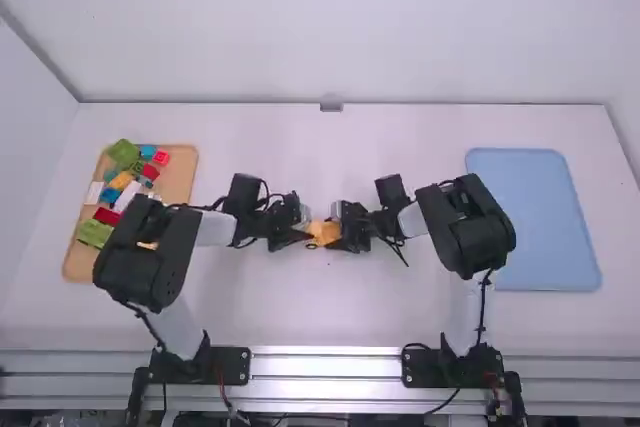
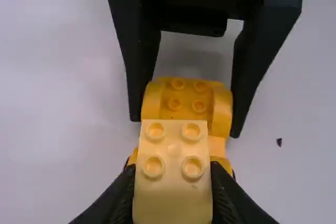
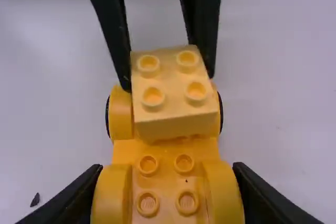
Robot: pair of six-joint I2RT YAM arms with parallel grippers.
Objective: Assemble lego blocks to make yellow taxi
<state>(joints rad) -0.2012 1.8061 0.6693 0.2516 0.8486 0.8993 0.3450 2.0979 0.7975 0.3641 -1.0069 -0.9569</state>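
Mid-table, my left gripper [image 1: 300,233] and my right gripper [image 1: 345,232] face each other around the yellow car body [image 1: 324,233]. In the left wrist view, my left gripper [image 2: 173,192] is shut on a light yellow block [image 2: 174,148] with four studs, held over the near end of the car body [image 2: 186,100]. My right gripper [image 3: 168,198] is shut on the fendered end of the car body [image 3: 165,166] in the right wrist view; the light yellow block [image 3: 168,85] sits over the other end, between the wheels. Whether block and body are joined I cannot tell.
A wooden tray [image 1: 180,182] of mixed coloured blocks stands at the left, partly under the left arm. A blue tray [image 1: 535,217] lies at the right, beside the right arm. A tiny dark speck [image 2: 279,142] is on the table.
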